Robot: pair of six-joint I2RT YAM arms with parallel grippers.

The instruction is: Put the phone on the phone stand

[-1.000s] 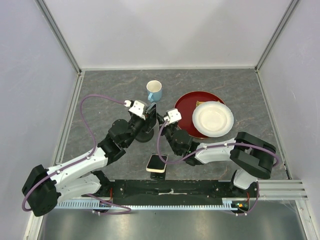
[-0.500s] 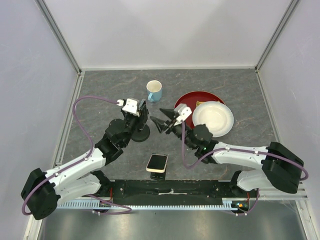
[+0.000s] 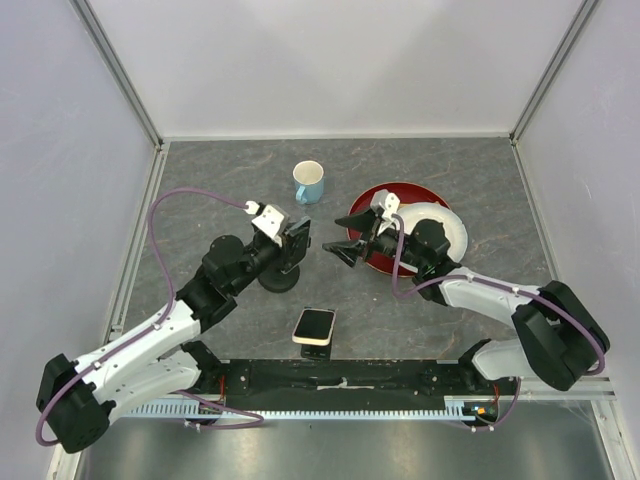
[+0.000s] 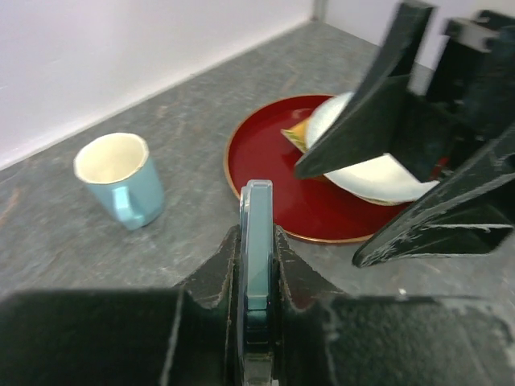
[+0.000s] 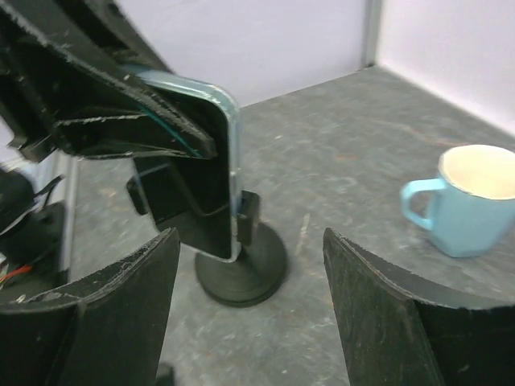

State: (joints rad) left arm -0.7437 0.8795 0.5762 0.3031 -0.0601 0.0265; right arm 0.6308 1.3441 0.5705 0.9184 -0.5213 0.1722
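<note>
Cream phone (image 3: pixel 314 326): propped on the low stand (image 3: pixel 317 346) at the near edge, long axis near-to-far, top end tilted up and away, screen towards the arms; its placing looks done. Left gripper (image 4: pixel 256 241): clenched on a blue phone (image 5: pixel 205 177), upright at the pole stand (image 5: pixel 241 273). Right gripper (image 3: pixel 342 236): released, jaws wide; next, probably, seat the blue phone squarely, then let go.

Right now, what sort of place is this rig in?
Probably a lab test cell: bare white walls, metal frame posts, and two robot arms bolted to a rail at the table edge.
</note>
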